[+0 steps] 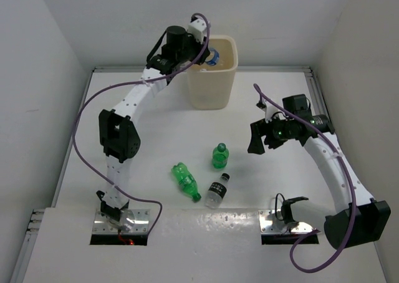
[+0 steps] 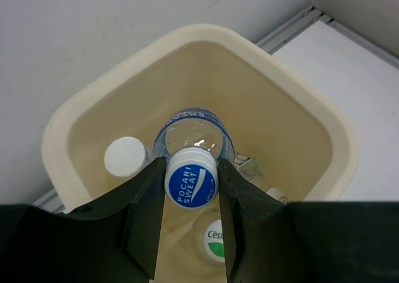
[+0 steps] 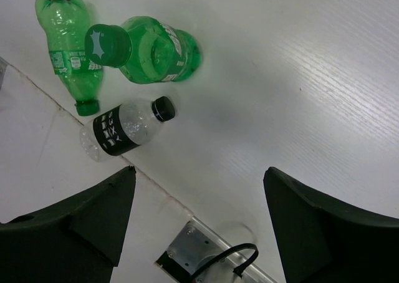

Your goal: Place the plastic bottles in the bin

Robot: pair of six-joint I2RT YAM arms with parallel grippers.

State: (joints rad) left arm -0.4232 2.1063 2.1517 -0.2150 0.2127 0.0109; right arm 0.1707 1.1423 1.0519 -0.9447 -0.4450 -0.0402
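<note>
A "POCARI SWEAT" bottle [image 2: 193,133] is clenched by the left gripper [image 2: 191,171] over the bin [image 2: 324,139]. The right gripper [image 3: 199,174] is spread open.

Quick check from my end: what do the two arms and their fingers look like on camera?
Both the left arm and right arm have white links with black joint housings. A purple cable loops along each. The fingers are broad, black, wedge-shaped plates.
</note>
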